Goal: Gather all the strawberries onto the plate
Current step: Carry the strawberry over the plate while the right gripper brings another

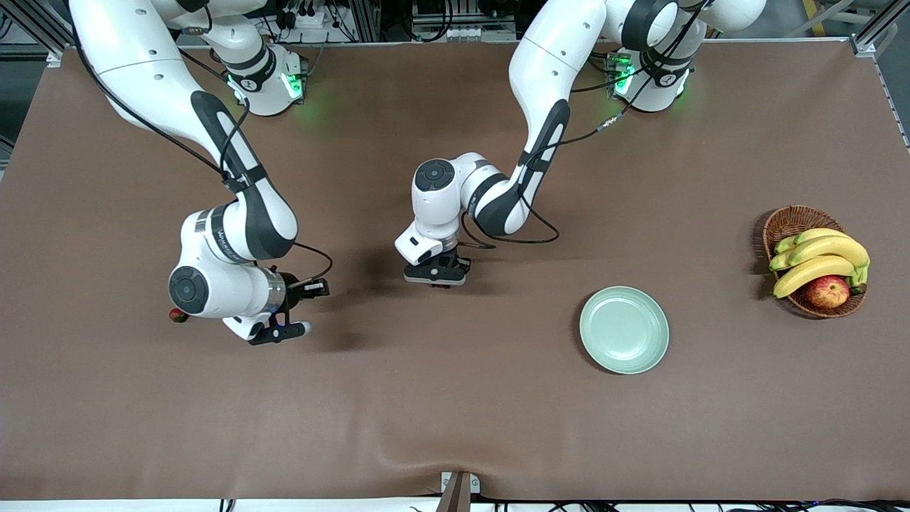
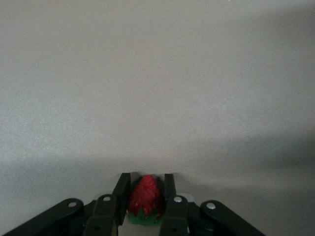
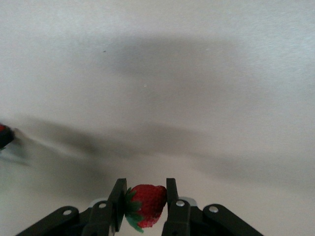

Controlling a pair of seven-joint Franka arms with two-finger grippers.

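My left gripper is over the middle of the table, shut on a strawberry that shows between its fingers in the left wrist view. My right gripper is over the right arm's end of the table, shut on a second strawberry, held sideways with its green cap against one finger. A third strawberry lies on the cloth, half hidden by the right arm's wrist. The pale mint-green plate is empty, toward the left arm's end.
A brown wicker basket with bananas and a red-yellow apple stands near the left arm's end of the table. The brown cloth covers the whole table.
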